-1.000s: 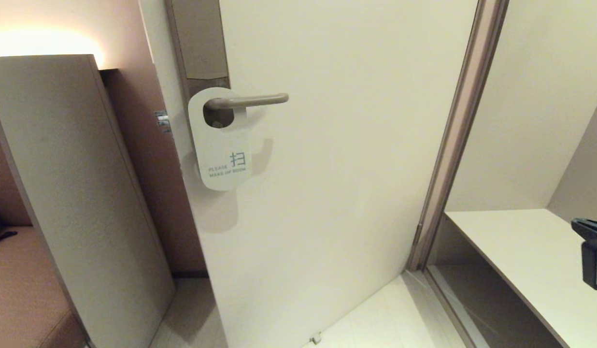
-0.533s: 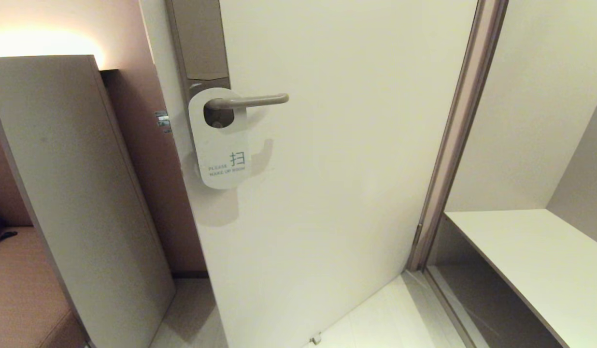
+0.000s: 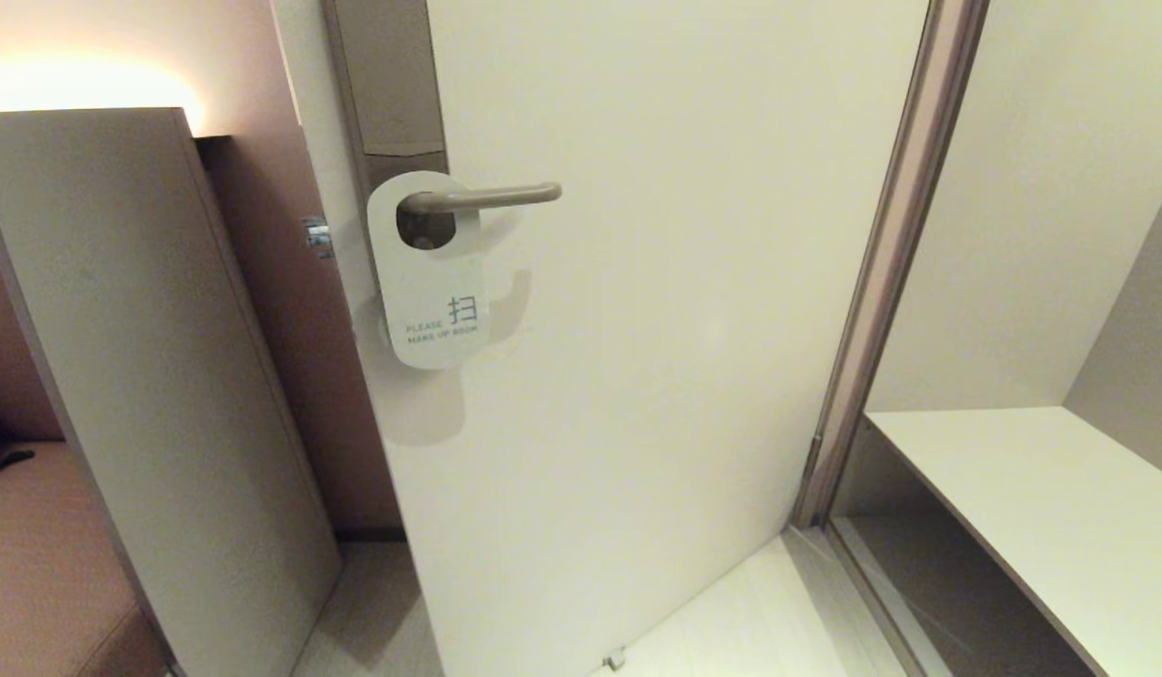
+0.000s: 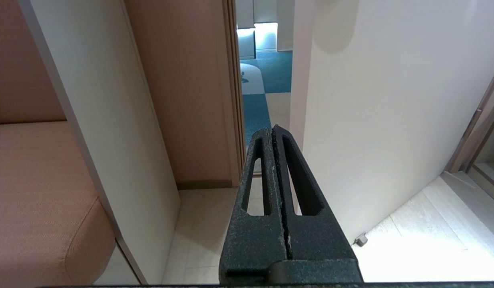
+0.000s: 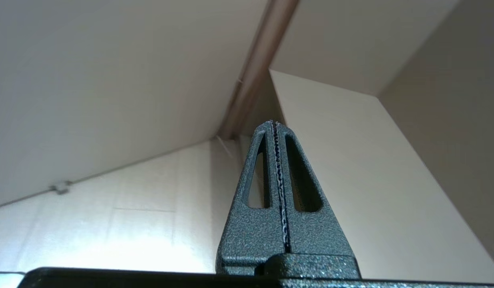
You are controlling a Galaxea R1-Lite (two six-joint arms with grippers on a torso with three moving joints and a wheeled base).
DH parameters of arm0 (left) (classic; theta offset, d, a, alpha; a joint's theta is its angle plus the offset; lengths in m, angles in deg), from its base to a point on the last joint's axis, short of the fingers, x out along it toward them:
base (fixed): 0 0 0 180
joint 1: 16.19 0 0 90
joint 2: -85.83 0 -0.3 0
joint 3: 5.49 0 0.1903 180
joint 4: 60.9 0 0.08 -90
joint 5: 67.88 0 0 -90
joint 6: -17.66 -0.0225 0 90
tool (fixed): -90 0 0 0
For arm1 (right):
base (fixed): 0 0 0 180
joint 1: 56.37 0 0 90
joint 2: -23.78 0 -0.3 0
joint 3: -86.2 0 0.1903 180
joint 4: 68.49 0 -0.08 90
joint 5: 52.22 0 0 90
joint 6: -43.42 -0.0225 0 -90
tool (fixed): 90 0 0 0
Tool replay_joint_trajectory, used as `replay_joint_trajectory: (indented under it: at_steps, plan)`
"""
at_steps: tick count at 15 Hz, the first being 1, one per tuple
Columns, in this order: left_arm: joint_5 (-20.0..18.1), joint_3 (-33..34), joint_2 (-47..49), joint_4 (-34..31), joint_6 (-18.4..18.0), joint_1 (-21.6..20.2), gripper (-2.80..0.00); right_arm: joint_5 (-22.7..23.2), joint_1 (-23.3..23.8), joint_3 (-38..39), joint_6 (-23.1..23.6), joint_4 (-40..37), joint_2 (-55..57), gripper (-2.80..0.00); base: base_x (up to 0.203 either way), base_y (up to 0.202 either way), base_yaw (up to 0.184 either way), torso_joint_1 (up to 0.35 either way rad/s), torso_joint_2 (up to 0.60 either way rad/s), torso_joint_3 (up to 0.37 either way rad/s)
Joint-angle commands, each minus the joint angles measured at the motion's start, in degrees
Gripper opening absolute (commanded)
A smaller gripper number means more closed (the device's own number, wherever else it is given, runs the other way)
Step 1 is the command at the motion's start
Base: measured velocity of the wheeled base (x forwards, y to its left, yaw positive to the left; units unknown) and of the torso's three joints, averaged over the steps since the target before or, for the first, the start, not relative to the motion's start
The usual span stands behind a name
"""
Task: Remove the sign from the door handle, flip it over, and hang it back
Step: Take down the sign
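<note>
Hidden and cut-off parts around the door

The sign [image 3: 429, 282] covers the root of the door handle [image 3: 487, 196] and the lock plate [image 3: 393, 85] behind it, and its other face cannot be seen. The picture's top edge cuts the plate. Neither gripper shows in the head view.

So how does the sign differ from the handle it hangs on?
The sign is a flat white card hanging downward; the handle is a slim taupe-grey lever lying level. The sign carries blue lettering, PLEASE MAKE UP ROOM; the handle is plain. The sign has a big round hole; the handle passes through it. Both sit at the door's left edge.
</note>
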Motion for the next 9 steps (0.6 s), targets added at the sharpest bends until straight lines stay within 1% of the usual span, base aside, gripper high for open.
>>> replay_joint_trajectory:
  at_steps: [1,3,5,6,9]
  plan:
    - [0.00,0.01,0.05,0.01,0.01,0.00,-2.80,6.00,1.97,1.45,-0.04,-1.35,-6.77,-2.80,0.000,0.000,0.000,0.000,0.00,0.000]
    - [0.00,0.01,0.05,0.01,0.01,0.00,-2.80,12.41,3.31,1.52,-0.77,-3.83,-10.03,-2.80,0.000,0.000,0.000,0.000,0.00,0.000]
    - [0.00,0.01,0.05,0.01,0.01,0.00,-2.80,16.36,5.05,1.53,-2.82,-8.15,-14.24,-2.80,0.000,0.000,0.000,0.000,0.00,0.000]
    - [0.00,0.01,0.05,0.01,0.01,0.00,-2.80,17.12,5.46,1.53,-5.06,-8.97,-15.42,-2.80,0.000,0.000,0.000,0.000,0.00,0.000]
    - [0.00,0.01,0.05,0.01,0.01,0.00,-2.80,17.19,5.54,1.53,-8.46,-10.42,-20.76,-2.80,0.000,0.000,0.000,0.000,0.00,0.000]
